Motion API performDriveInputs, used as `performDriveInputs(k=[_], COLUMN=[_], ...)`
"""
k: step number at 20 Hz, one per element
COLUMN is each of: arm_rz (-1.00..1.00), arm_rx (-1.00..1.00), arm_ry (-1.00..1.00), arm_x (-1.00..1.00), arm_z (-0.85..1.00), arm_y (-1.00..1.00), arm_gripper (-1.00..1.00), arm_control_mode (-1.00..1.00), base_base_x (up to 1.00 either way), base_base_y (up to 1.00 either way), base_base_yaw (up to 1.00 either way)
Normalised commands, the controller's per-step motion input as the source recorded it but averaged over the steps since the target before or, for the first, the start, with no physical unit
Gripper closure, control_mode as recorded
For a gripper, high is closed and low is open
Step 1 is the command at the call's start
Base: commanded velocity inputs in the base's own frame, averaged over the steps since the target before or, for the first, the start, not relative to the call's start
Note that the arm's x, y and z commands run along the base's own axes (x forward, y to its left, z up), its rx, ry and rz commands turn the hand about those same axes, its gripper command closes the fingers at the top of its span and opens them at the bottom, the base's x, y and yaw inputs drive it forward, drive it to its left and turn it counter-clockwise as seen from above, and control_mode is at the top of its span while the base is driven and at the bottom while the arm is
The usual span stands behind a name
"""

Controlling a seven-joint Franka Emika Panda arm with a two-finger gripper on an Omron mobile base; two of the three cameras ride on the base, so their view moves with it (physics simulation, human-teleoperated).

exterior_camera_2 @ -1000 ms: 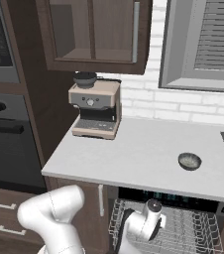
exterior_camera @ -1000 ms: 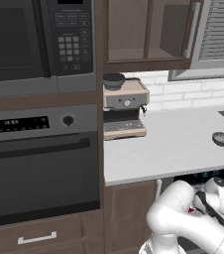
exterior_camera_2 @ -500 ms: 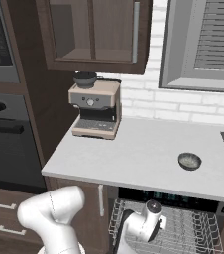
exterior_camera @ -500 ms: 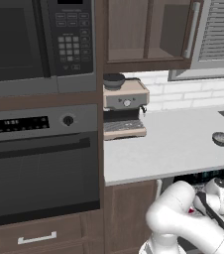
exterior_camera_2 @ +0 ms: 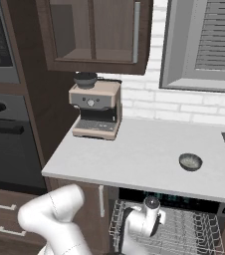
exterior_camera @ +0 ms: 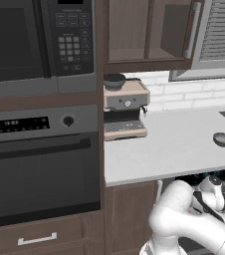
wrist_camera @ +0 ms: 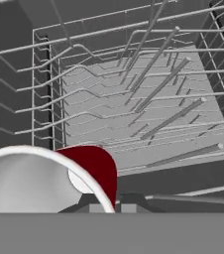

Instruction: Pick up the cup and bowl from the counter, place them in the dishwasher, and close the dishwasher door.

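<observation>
1. A cup (white rim, dark red side, pale inside) is seen at the lower left of the hand view, over the grey wire rack of the dishwasher.
2. The gripper is seen at the bottom centre; its fingertips sit against the cup, though whether it is gripped cannot be told.
3. The bowl is seen at the right of the counter; nothing is seen in it.
</observation>
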Motion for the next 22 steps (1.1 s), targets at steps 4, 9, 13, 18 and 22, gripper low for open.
performDriveInputs(k=[4,9,13,18,22], arm_rz=[-0.07,-0.05,-0.03,0.00,0.00], arm_rx=[0.00,0.00,0.00,0.00,0.00], arm_ry=[0.00,0.00,0.00,0.00,0.00], arm_x=[0.52,0.44,0.12,-0.05,0.00], arm_z=[-0.40,-0.76,-0.44,-0.05,0.00], arm_y=[-0.03,-0.01,-0.01,0.00,0.00], arm_gripper=[1.00,1.00,1.00,-1.00,-1.00], arm_control_mode=[-1.00,-1.00,-1.00,-1.00,-1.00], base_base_x=[0.00,0.00,0.00,0.00,0.00], base_base_y=[0.00,0.00,0.00,0.00,0.00], base_base_yaw=[0.00,0.00,0.00,0.00,0.00])
